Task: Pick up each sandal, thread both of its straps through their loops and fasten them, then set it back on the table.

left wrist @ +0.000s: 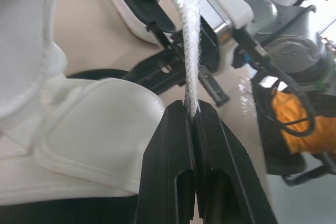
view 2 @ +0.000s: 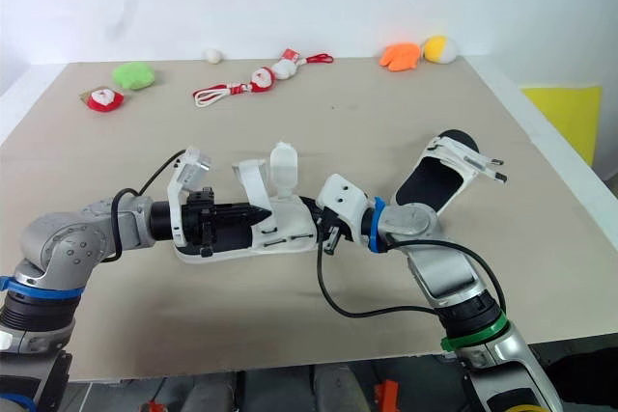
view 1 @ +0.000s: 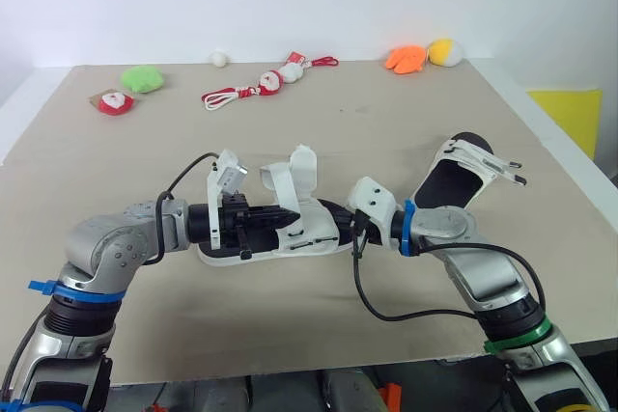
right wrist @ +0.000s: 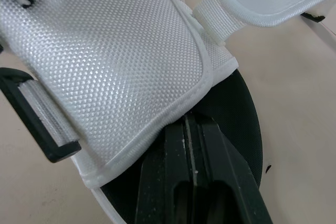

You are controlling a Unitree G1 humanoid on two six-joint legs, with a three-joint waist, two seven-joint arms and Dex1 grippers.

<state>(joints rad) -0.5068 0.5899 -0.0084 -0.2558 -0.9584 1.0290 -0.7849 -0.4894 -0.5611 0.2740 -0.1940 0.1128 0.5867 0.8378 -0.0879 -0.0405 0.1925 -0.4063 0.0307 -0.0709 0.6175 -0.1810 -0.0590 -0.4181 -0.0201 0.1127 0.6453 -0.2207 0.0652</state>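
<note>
A white sandal [view 1: 311, 235] with a black footbed lies at the middle of the table, its straps [view 1: 302, 173] standing up loose. My left gripper [left wrist: 191, 109] reaches in from the left and is shut on a narrow white webbing strap [left wrist: 190, 35], pinched between its black fingertips. My right gripper [right wrist: 190, 116] comes in from the right, shut at the sandal's toe end; its tips are tucked under a white mesh flap [right wrist: 121, 51] above the black footbed [right wrist: 236, 114]. A second sandal [view 1: 456, 178] lies to the right, straps undone.
Along the far edge sit a green plush [view 1: 143, 77], a red-and-white toy [view 1: 115, 102], a white ball [view 1: 219, 59], red-and-white corded toys [view 1: 270, 81], and orange [view 1: 406, 58] and yellow [view 1: 444, 50] plush pieces. A yellow sheet [view 1: 570, 113] lies beyond the table's right edge.
</note>
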